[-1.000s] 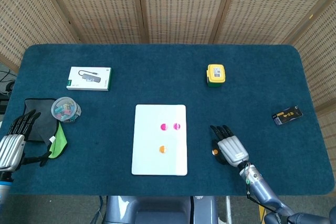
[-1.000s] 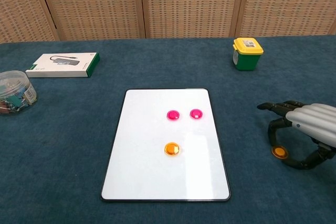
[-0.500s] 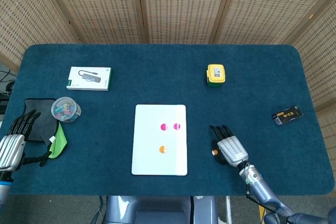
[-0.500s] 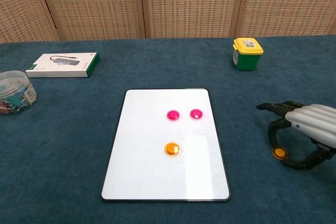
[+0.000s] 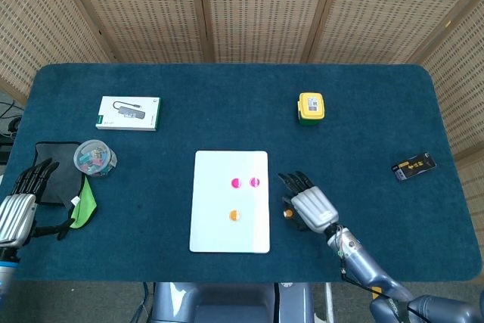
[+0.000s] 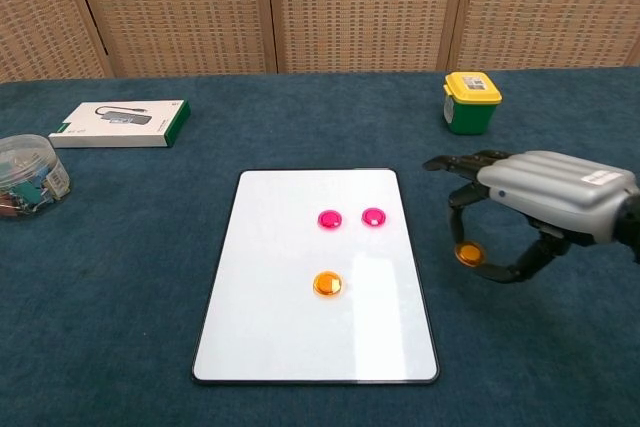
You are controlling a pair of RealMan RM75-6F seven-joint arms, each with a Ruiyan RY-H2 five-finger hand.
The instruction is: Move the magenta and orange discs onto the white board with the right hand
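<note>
Right hand shifted toward white board, pinching orange disc; blue-carpeted table, wicker screens.

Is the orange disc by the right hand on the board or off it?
Off. The orange disc sits between the right hand's fingers, right of the white board's edge, over the blue table.

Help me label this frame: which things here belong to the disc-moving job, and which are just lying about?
Job:
white board
two magenta discs and an orange disc on it
second orange disc, held in the right hand

Lying about:
yellow-lidded green container
boxed cable adapter
clear jar of clips
small black packet
black and green cloths
left hand
</note>
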